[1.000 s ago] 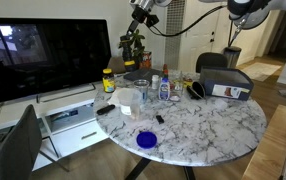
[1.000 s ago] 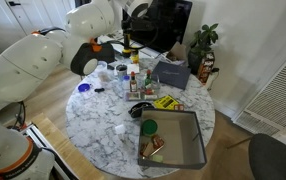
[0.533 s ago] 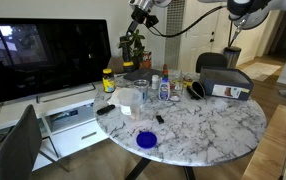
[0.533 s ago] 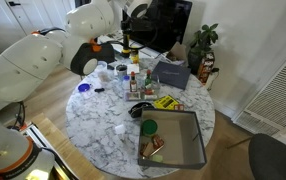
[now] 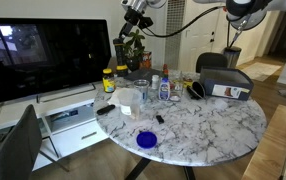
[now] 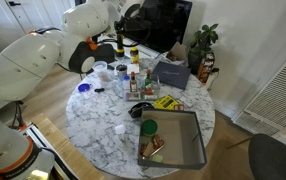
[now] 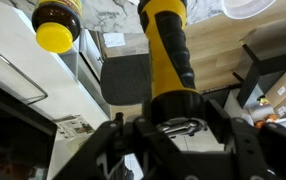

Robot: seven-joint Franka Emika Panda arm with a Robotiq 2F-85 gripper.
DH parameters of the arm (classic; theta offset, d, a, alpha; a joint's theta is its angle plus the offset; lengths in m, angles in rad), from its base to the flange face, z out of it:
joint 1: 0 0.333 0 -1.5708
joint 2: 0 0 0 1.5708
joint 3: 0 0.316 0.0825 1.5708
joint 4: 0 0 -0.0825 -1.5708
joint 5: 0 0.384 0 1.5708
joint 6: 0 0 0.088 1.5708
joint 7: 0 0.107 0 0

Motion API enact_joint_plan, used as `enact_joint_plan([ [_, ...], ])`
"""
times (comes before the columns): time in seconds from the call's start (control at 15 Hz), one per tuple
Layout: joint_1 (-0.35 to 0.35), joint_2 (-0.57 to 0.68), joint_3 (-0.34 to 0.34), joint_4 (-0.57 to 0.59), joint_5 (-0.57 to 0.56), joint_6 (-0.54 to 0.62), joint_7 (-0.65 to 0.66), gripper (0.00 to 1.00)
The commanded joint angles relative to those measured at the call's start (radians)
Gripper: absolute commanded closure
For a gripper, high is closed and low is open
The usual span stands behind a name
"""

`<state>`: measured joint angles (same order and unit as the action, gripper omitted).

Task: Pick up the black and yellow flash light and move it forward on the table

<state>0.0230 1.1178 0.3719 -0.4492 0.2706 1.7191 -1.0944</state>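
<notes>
My gripper (image 7: 175, 125) is shut on the black and yellow flashlight (image 7: 168, 45): its yellow barrel points away from me and its black head sits between the fingers. In both exterior views the gripper (image 5: 133, 12) (image 6: 118, 47) hangs well above the far edge of the round marble table (image 5: 213, 125) (image 6: 98, 125). The flashlight can be made out in the exterior views. The wrist view shows a strip of the marble top (image 7: 113, 15) below.
A yellow-lidded jar (image 5: 108, 79) (image 7: 55, 25) stands at the table's far edge and several bottles (image 5: 163, 86) mid-table. A blue bowl (image 5: 147, 140) and a grey bin (image 6: 173, 140) sit near the edges. A TV (image 5: 43, 55), a plant (image 5: 133, 45) and a black chair (image 5: 18, 145) stand around the table.
The gripper has moved with the flashlight a little sideways above the table's far edge, leftward in both exterior views. Nothing on the table has moved.
</notes>
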Motion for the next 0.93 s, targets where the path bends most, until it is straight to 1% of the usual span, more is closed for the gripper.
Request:
enact_joint_plan([
  [0.0,0.026,0.006,-0.013,-0.001,0.013,-0.005,-0.060,0.68],
  [0.2,0.041,0.043,-0.021,0.024,0.007,-0.037,-0.099,0.68],
  [0.33,0.043,0.064,-0.030,0.027,0.002,-0.035,-0.128,0.68],
  [0.87,0.032,0.121,-0.052,0.021,-0.003,-0.056,-0.227,0.68],
])
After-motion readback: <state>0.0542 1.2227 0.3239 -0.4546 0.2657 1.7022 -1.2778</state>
